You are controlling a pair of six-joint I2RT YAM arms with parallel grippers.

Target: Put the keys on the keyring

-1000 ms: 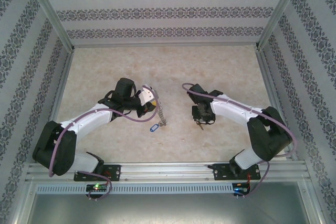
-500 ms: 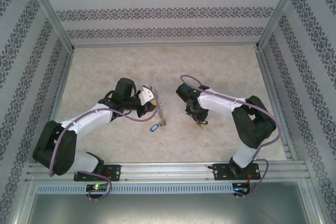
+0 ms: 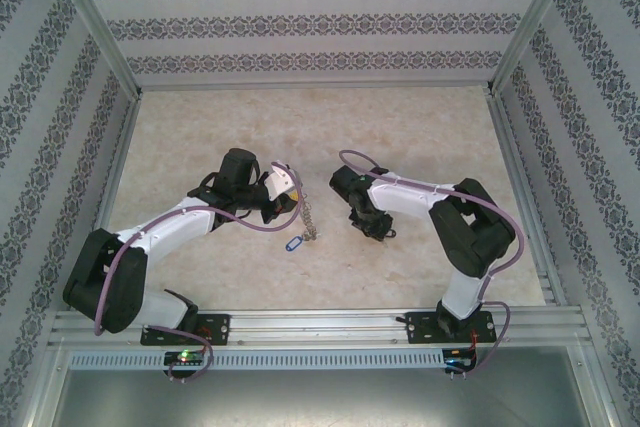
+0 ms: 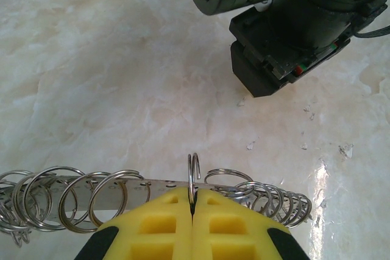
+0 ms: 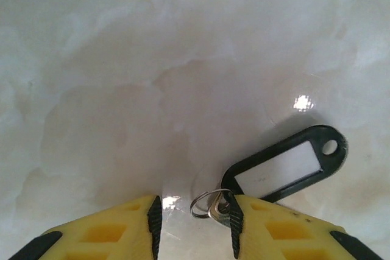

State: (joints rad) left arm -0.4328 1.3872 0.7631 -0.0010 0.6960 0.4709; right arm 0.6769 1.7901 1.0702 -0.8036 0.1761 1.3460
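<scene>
Top: left tool (image 3: 298, 197) grips keyring (image 3: 310, 217), long axis toward the bases, blue tag (image 3: 293, 243) at near end. Left wrist: we see pads (image 4: 164, 220) fully closed on an upright ring (image 4: 193, 172). Right wrist: right tool (image 5: 195, 211) part open, key (image 5: 218, 208) touching one finger, black tag (image 5: 283, 164) pointing up-right.

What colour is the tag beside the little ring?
Oval plastic key tag: black with white label; right wrist view.

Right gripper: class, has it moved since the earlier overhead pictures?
Yes. The right gripper has shifted left, closer to the blue tag, which stayed put.
</scene>
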